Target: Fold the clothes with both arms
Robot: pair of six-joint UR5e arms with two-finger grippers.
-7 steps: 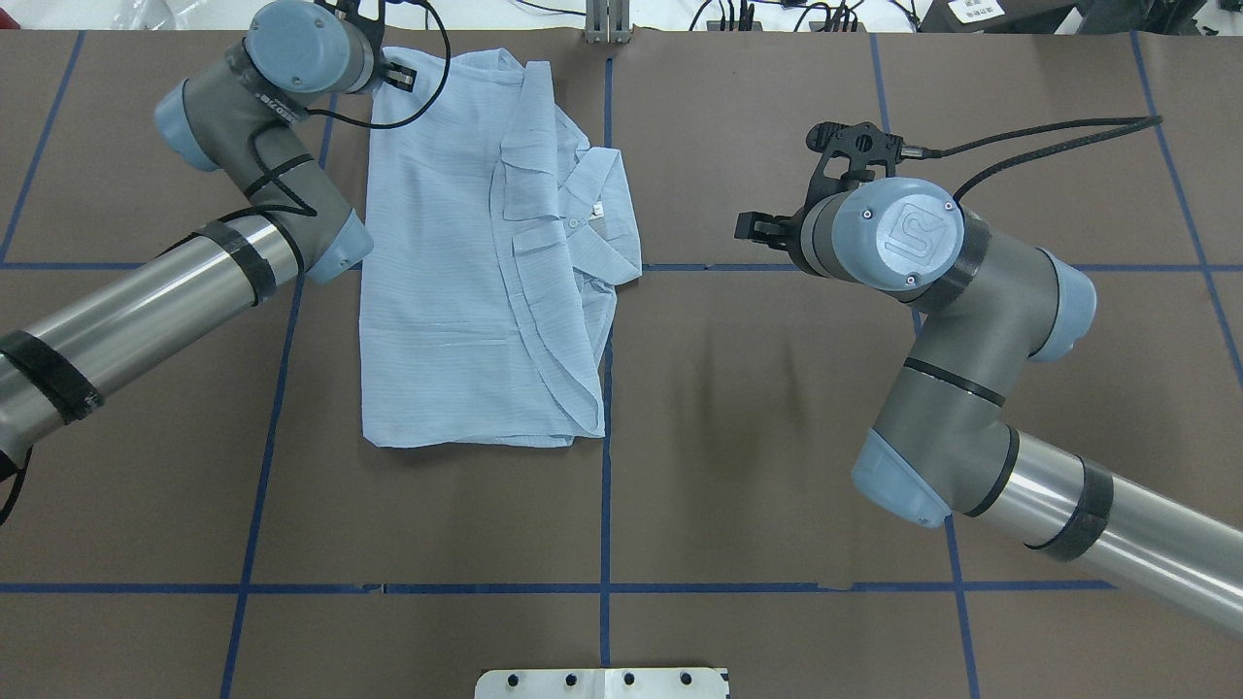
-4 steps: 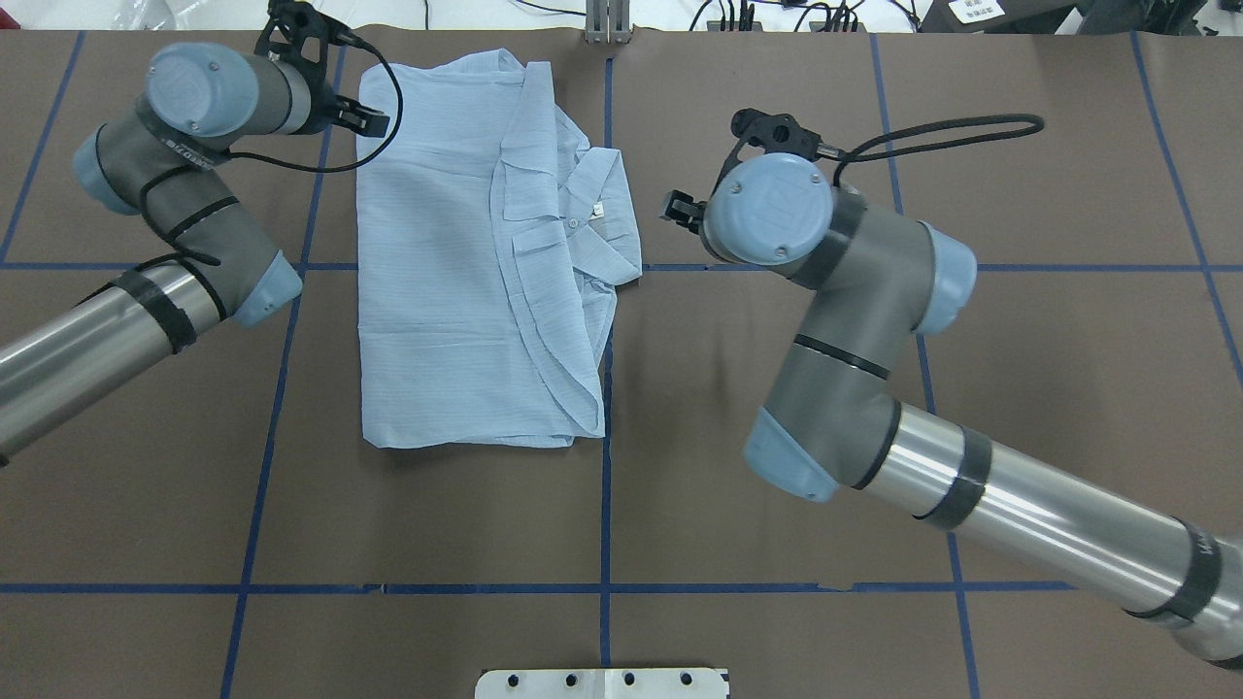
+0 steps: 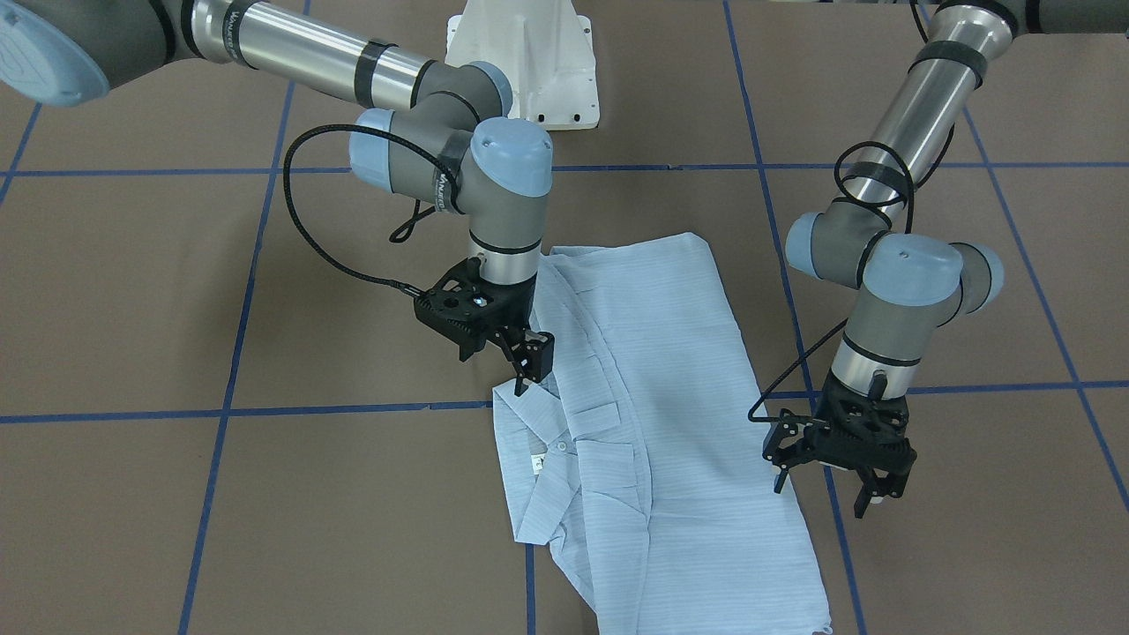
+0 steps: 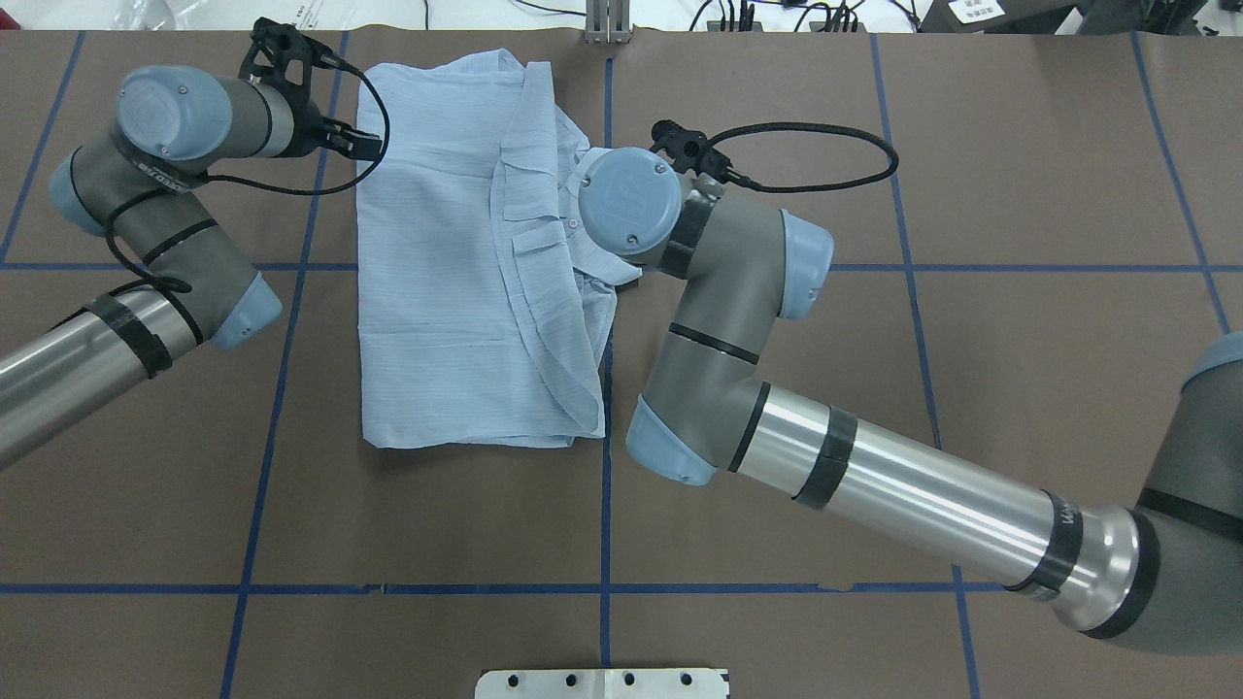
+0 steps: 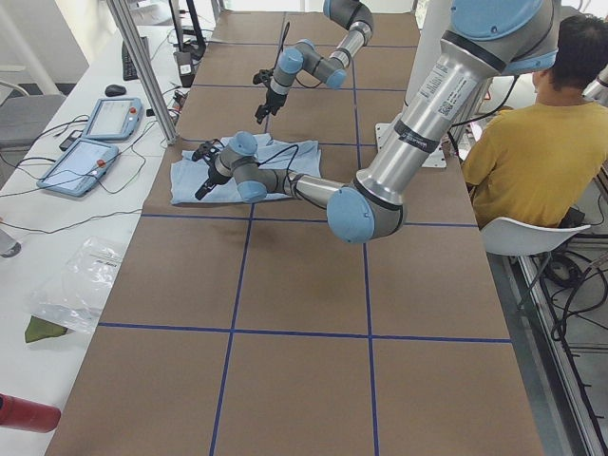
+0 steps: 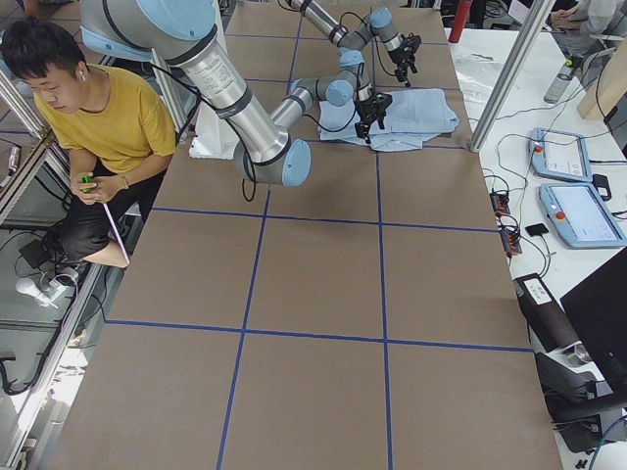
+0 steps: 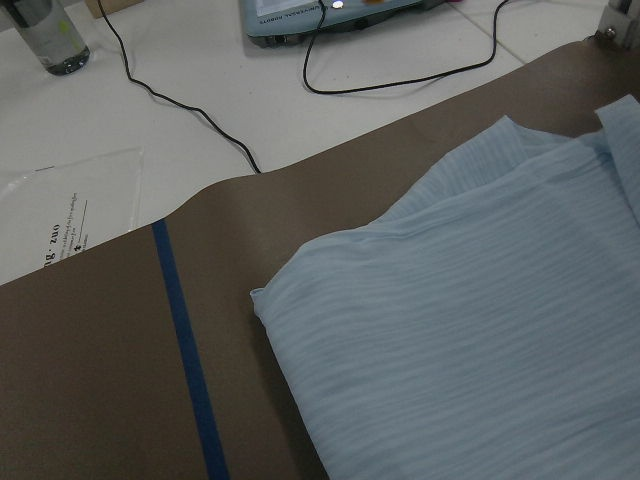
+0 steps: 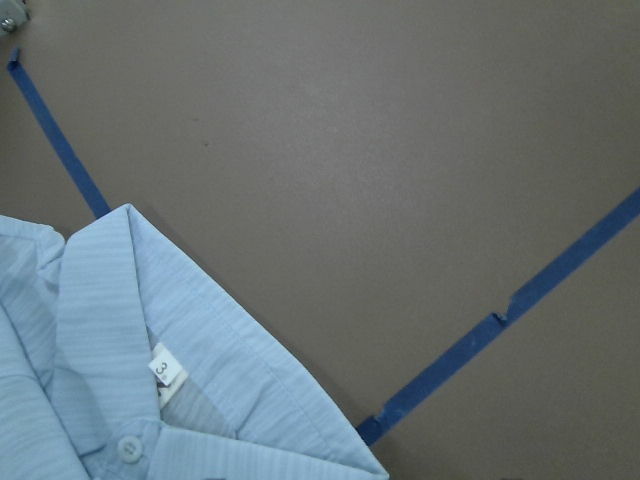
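— Brown desk (image 4: 921,361), a grid of blue tape (image 4: 604,505): where does the shirt lie on it?

— From over my shoulders, the shirt (image 4: 447,291) lies flat in a long rectangle on the far half. Most of it is left of the centre tape line, with the collar (image 8: 200,330) on the side toward my right arm.

— And left to right, what does each camera add?

— My left end effector (image 3: 822,494) hangs at the shirt's left edge, near its far corner. The front camera shows its fingers well apart and gripping nothing, while the overhead gives only a black shape beside the cloth. My left wrist camera also sees past the desk's end. There lie a white surface with cables (image 7: 200,110), a clear bag (image 7: 60,220) whose print is too small to read, a bottle (image 7: 45,35) and a grey pendant (image 7: 330,15).

— And the right?

— From overhead my own wrist cap hides my right end effector (image 3: 529,370). The front camera finds it over the collar, and its fingers are spread wide. My right wrist camera reads a white neck label (image 8: 165,368) printed "3", with a pale button (image 8: 127,447) near it. The side cameras add a seated person (image 6: 108,117) in a yellow top beside my white pedestal (image 3: 525,70).
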